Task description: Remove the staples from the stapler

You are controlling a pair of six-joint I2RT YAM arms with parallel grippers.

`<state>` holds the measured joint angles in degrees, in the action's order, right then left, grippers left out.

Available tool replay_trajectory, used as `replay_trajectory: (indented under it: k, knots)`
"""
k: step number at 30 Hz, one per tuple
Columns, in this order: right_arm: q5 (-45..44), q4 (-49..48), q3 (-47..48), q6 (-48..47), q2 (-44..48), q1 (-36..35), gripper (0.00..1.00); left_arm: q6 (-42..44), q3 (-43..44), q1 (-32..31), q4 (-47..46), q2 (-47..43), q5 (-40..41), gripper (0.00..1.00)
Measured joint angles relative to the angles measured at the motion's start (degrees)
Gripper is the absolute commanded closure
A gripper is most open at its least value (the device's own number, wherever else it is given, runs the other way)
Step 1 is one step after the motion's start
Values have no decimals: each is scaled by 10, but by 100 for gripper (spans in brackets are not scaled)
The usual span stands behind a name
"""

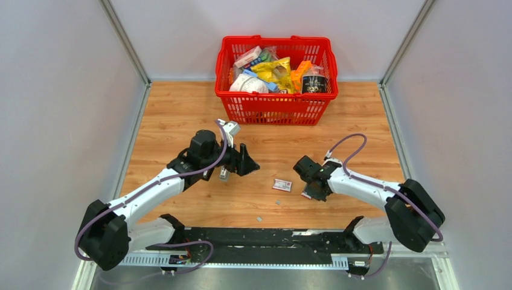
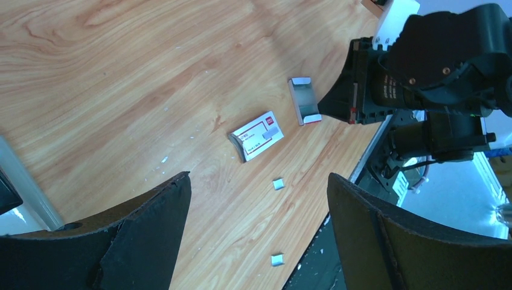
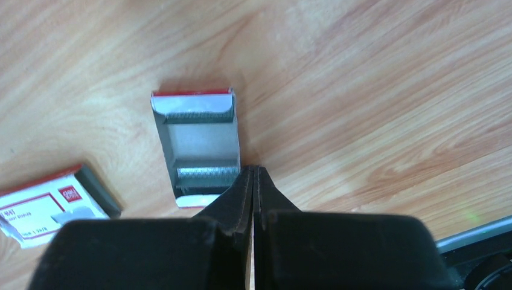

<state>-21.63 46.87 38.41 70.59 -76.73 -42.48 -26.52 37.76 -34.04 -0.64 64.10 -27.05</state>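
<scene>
Top external view: the wooden table [image 1: 181, 109] carries a red basket [image 1: 275, 109] of packaged goods at its far edge. The left arm [image 1: 151, 190] and right arm [image 1: 362, 187] both reach toward the table centre.

Left gripper [image 2: 258, 176]: fingers spread wide, nothing between them, poised above the table.

Right gripper [image 3: 253, 175]: fingers pressed together, nothing held. The tips sit at the near corner of a small open tray [image 3: 199, 145]. Contact with the tray cannot be confirmed.

A white-and-red labelled box [image 2: 256, 136] lies flat on the table between the two grippers, just beside the tray.

The tray has grey walls and red ends. The staples [image 3: 207, 176] lie inside it as two silvery strips, one at each end, set crosswise.

Loose staple bits [image 2: 278, 183] lie on the bare wood on the near side of the box, apart from it and from each other.
</scene>
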Motion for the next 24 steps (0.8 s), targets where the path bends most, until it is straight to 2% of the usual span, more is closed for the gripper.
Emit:
replay_trajectory:
  k: [10,24]
  knots:
    - [18,-5,-7,2,10,-24,100,-2,0,0,8,-16,10,10]
    - [17,-57,81,-23,-99,-25,100,0,1,0,47,-35,33,10]
